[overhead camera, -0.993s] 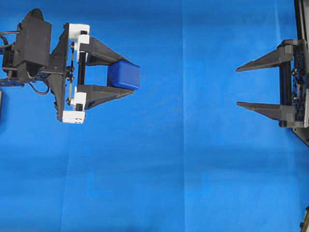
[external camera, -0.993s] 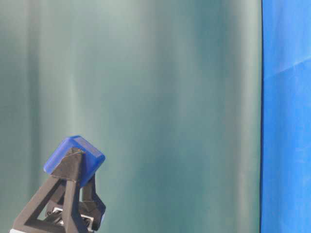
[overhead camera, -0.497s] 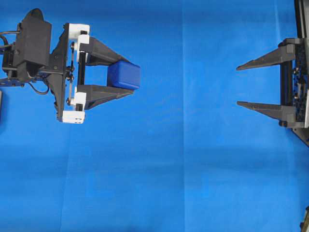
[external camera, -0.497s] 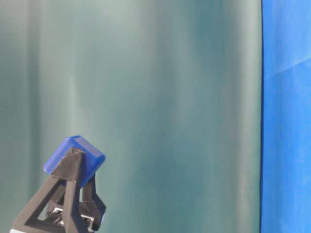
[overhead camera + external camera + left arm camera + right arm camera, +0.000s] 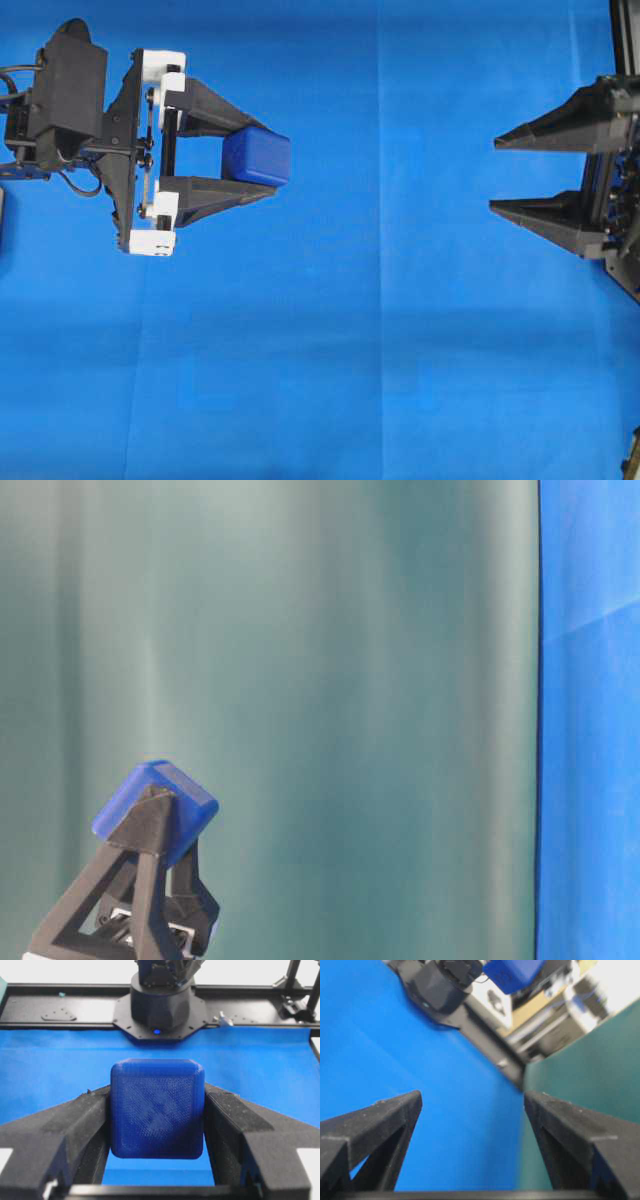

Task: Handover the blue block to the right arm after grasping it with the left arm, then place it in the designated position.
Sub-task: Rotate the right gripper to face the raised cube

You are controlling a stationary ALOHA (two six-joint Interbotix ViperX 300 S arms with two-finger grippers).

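Right pincer point(image 5: 495, 175) rolls abt its own axis near the worktop's right edge: fingers point(image 5: 550, 125), seen flat & slim a sec ago, now show broad faces, tips closer together in overhead view, jaws wide apart.

a bright blue cloth point(image 5: 380, 330) covers the work surface, smooth apart from faint fold lines that cross it in a loose grid. a dull green backdrop point(image 5: 340, 680) hangs behind in soft vertical folds, and a strip of blue sheet point(image 5: 590, 730) stands along its right side. a black frame point(image 5: 60, 1007) borders the far edge of the cloth. the light is even and soft.
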